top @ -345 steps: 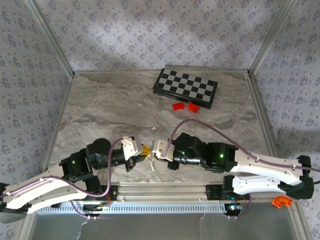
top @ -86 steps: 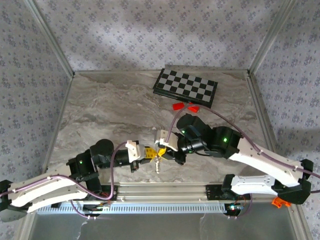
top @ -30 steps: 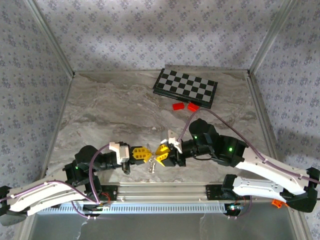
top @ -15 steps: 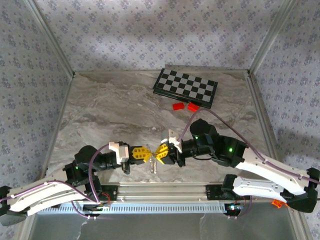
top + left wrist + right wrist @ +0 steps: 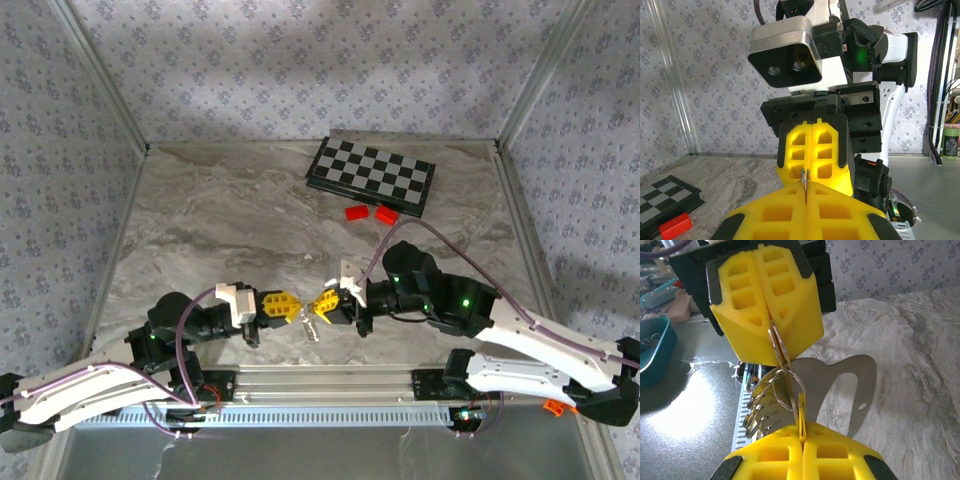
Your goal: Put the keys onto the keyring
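Note:
My two grippers meet tip to tip high above the table's near edge. The left gripper (image 5: 291,306) (image 5: 806,186) has its yellow fingers shut on the thin edge of a steel keyring (image 5: 805,176) (image 5: 777,344). Linked to that is a second ring (image 5: 790,388); the right gripper (image 5: 321,302) (image 5: 801,426) is shut on a thin piece linked to it. Several silver keys (image 5: 761,412) (image 5: 309,325) hang in a bunch below the rings. A flat steel tag with a cut-out (image 5: 847,382) hangs behind them.
A folded chessboard (image 5: 371,175) lies at the back of the marble table (image 5: 220,220), with two red blocks (image 5: 370,213) in front of it. The metal rail (image 5: 320,385) with both arm bases runs along the near edge. Patterned walls close in three sides.
Over the last second the left gripper stays shut and the right one closes, still tip to tip; the right wrist has shifted slightly. Earlier the pair also worked close together and the right gripper has since turned a little.

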Action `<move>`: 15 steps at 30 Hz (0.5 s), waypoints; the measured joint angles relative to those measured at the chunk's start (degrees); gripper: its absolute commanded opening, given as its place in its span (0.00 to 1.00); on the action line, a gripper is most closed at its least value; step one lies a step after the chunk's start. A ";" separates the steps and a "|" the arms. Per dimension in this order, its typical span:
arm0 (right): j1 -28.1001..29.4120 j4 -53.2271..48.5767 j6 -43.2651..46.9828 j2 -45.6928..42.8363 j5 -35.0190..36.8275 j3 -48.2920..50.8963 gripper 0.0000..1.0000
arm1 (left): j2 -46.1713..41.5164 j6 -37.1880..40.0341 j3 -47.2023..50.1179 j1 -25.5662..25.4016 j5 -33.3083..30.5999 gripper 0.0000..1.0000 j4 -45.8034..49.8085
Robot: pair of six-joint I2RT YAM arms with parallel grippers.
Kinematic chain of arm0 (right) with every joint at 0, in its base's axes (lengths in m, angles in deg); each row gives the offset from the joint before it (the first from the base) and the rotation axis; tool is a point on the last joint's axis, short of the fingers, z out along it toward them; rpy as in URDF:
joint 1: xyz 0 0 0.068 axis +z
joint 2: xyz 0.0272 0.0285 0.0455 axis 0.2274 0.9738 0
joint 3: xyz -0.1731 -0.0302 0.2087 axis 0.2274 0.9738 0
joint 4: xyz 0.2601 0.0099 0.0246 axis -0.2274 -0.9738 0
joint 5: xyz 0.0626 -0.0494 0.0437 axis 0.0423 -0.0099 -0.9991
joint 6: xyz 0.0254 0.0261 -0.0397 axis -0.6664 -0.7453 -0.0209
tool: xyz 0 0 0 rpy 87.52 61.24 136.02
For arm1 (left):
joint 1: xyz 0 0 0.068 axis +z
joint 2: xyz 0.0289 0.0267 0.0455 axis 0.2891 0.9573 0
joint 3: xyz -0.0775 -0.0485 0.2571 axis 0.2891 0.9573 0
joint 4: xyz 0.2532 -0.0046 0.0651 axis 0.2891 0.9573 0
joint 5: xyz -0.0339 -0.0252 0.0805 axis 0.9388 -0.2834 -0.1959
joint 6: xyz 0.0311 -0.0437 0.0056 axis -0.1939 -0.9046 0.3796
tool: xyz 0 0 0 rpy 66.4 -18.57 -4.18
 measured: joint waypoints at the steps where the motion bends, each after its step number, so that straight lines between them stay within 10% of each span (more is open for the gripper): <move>1: 0.15 -0.15 0.15 0.17 0.42 -0.02 0.00 | 0.00 0.02 0.00 0.00 0.00 0.00 0.02; 15: 2.16 -3.50 1.79 -1.90 5.88 -0.09 0.47 | -0.22 0.02 0.11 0.00 0.04 0.00 -0.02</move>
